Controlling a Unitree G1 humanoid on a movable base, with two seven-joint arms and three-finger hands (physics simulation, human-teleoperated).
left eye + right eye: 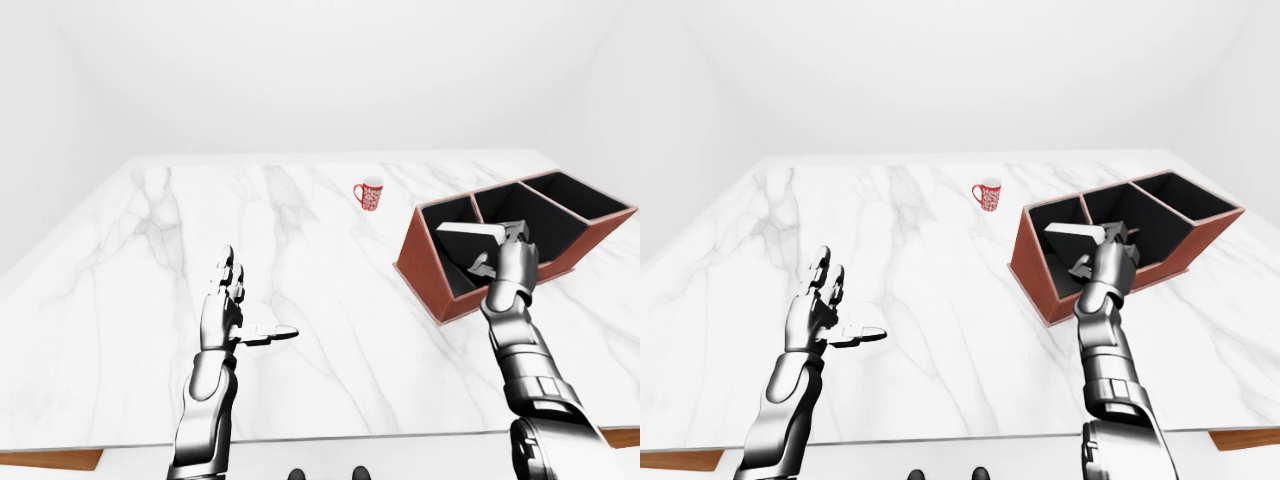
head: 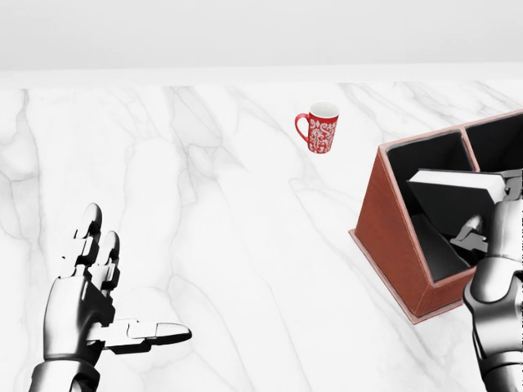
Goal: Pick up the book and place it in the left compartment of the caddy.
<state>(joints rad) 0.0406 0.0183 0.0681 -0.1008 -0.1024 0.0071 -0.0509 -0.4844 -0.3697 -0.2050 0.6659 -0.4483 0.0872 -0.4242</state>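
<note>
The thin white-and-dark book (image 2: 451,194) sits tilted over the leftmost of the three compartments of the reddish-brown, black-lined caddy (image 2: 384,224), which stands on the white marble worktop (image 2: 229,245) at the right of the head view. The book's long axis runs roughly left to right across the compartment mouth, with its left end free over the opening and its right end at the robot's right hand (image 1: 510,262). That hand's fingers (image 1: 484,264) seem closed narrowly round the book's right edge, though the palm hides much of the contact. The book extends to the left of those fingers at about their height, so the drop into the compartment looks to depend on lowering and tipping it leftward and down. The left hand (image 1: 228,305) hovers well apart over bare worktop, its fingers spread wide and holding nothing. A red patterned mug (image 2: 320,127) stands apart, toward the top
</note>
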